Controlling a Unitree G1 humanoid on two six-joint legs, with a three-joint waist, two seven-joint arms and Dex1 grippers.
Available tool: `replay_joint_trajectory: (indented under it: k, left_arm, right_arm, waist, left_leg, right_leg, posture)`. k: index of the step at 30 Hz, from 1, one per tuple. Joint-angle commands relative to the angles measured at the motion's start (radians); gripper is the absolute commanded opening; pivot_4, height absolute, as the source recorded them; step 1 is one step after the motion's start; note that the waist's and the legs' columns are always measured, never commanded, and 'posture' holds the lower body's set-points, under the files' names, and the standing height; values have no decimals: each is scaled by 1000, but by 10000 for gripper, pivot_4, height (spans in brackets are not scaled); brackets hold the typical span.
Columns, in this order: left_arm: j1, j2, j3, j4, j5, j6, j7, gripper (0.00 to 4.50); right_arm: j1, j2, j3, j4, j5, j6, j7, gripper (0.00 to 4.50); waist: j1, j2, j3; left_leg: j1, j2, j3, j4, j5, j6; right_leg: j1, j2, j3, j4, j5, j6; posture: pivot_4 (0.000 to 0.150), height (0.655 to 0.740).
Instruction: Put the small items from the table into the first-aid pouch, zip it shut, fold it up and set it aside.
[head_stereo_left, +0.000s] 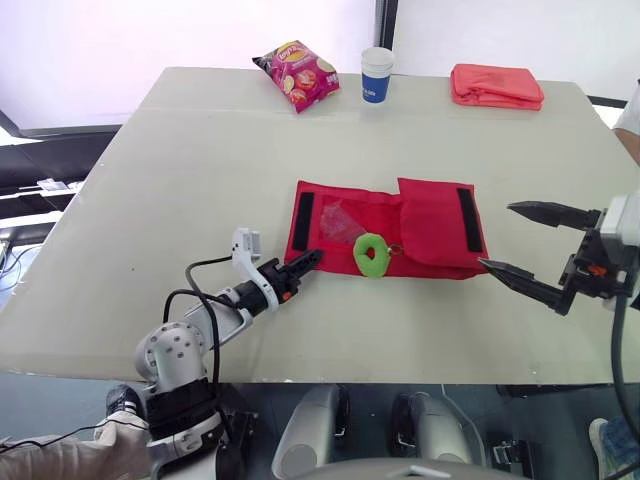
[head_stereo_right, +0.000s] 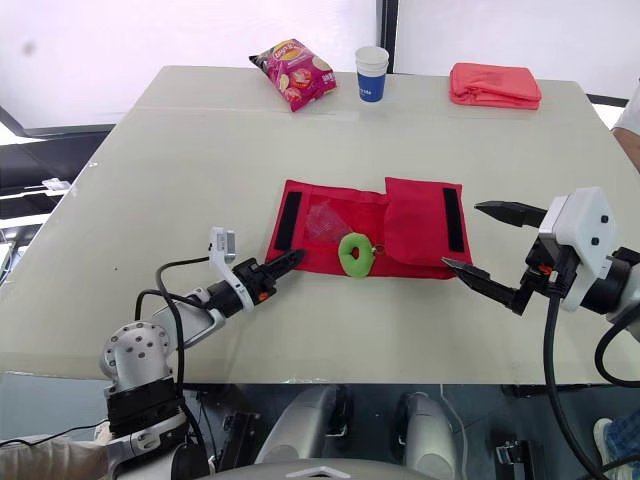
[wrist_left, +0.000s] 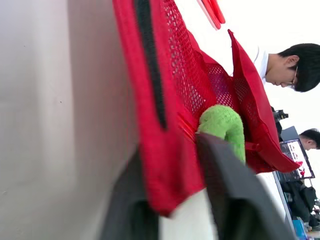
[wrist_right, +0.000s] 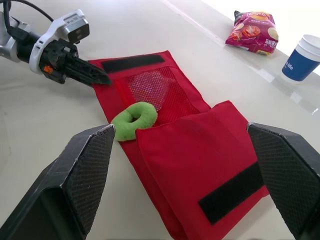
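Observation:
The red first-aid pouch (head_stereo_left: 340, 225) lies unfolded in the middle of the table, its right flap turned over with black hook strips at both ends. A green ring (head_stereo_left: 372, 254) rests on its near edge, beside the mesh pocket (wrist_right: 150, 87). My left gripper (head_stereo_left: 308, 260) is closing on the pouch's near left corner; in the left wrist view the red fabric (wrist_left: 170, 165) runs between the two black fingers (wrist_left: 235, 195). My right gripper (head_stereo_left: 495, 236) hovers open just right of the pouch, apart from it, with nothing between its fingers.
At the table's far edge sit a pink snack bag (head_stereo_left: 296, 75), a blue-and-white paper cup (head_stereo_left: 377, 74) and a folded red cloth (head_stereo_left: 497, 85). A person (wrist_left: 295, 65) stands at the right side of the table.

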Motion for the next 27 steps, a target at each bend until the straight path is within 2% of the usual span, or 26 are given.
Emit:
replay_joint_trajectory:
  k: [1,3,5,9,14,18,21,25,27]
  left_arm:
    - [-18,19,-9,9,-7,-41,-17,1246]
    - [-29,65,-12,37,-3,-46,-54,1246]
    - [-41,155,-17,85,7,-48,-132,1246]
    - [-50,352,-52,181,31,-65,-339,1246]
    - [-85,579,-135,354,138,-171,-619,1246]
    - [-166,678,-191,465,199,-241,-781,1246]
    - [-241,704,-216,523,237,-272,-840,0]
    - [-320,700,-240,476,249,-248,-849,0]
    - [-355,690,-255,426,240,-213,-829,0]
  right_arm:
    - [-14,4,-14,-14,-4,-27,-3,45000]
    - [-20,6,-4,-12,-6,-29,-5,45000]
    - [-31,10,11,-9,-8,-32,-5,45000]
    - [-45,16,41,-5,-19,-43,-2,45000]
    - [-61,30,83,-3,-25,-51,-1,45000]
    - [-78,49,121,3,-19,-45,1,45000]
    - [-89,66,151,13,-6,-35,2,37721]
    - [-93,80,185,21,-25,-41,2,15815]
    - [-98,85,195,25,-31,-43,-2,7839]
  waist:
    - [0,0,0]
    - [-1,0,0]
    - [-3,0,0]
    - [-8,0,0]
    - [-7,1,0]
    - [-2,1,0]
    - [-4,1,0]
    - [-6,1,0]
    - [-6,1,0]
  left_leg:
    - [0,0,0,0,0,0]
    - [0,0,0,0,0,0]
    - [0,0,0,0,0,0]
    - [1,1,0,0,0,0]
    - [1,1,0,-1,0,-1]
    - [1,0,0,-1,0,-1]
    - [0,0,0,-1,0,-1]
    - [-1,0,0,-1,0,-1]
    - [-1,0,0,-1,0,-1]
  right_leg:
    - [0,0,0,0,0,0]
    - [0,0,0,0,0,0]
    - [0,1,0,0,0,0]
    - [-1,2,1,1,0,0]
    - [-1,2,1,0,-1,1]
    - [-2,1,0,0,-1,0]
    - [-3,0,0,-1,-1,0]
    - [-3,0,0,-1,1,-2]
    - [-3,0,0,-1,1,-2]
  posture:
    - [1500,7400]
    - [1500,7400]
    - [1500,7400]
    - [1500,7400]
    - [1500,7400]
    - [1500,7400]
    - [1500,7400]
    - [1500,7400]
    - [1500,7400]
